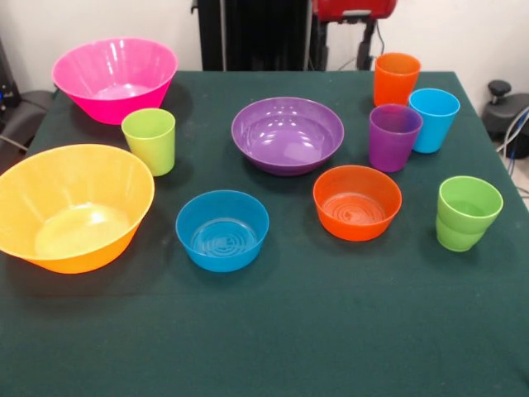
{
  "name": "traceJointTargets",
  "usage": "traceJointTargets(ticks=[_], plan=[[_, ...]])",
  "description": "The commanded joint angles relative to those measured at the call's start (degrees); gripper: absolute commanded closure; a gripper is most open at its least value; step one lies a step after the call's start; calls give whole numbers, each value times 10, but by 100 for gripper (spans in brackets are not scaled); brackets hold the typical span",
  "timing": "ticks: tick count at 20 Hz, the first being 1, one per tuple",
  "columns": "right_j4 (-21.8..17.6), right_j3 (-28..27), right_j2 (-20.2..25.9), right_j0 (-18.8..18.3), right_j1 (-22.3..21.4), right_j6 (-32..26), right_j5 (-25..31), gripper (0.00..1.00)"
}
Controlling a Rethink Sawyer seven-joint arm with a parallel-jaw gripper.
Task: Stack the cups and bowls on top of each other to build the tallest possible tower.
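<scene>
All pieces stand apart and upright on the dark green table (273,331); nothing is stacked. The wide purple bowl (287,134) is at the centre back. The pink bowl (115,77) is at the back left, the yellow-orange bowl (73,204) at the front left. The small blue bowl (222,229) and small orange bowl (357,201) sit in front. The lime-yellow cup (150,140) stands left of the purple bowl. The orange cup (396,78), light blue cup (433,118) and purple cup (393,136) cluster at the back right. The green cup (467,212) is at the right. The gripper shows at the top edge.
The robot's black pedestal (252,33) stands behind the table's far edge. Dark equipment sits off the table at both sides.
</scene>
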Motion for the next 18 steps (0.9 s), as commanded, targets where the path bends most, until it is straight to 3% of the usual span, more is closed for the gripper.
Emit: traceJointTargets(ticks=[1,18], plan=[[-92,-35,67,-33,92,-109,52,0],[-121,-39,152,-138,61,-141,131,0]])
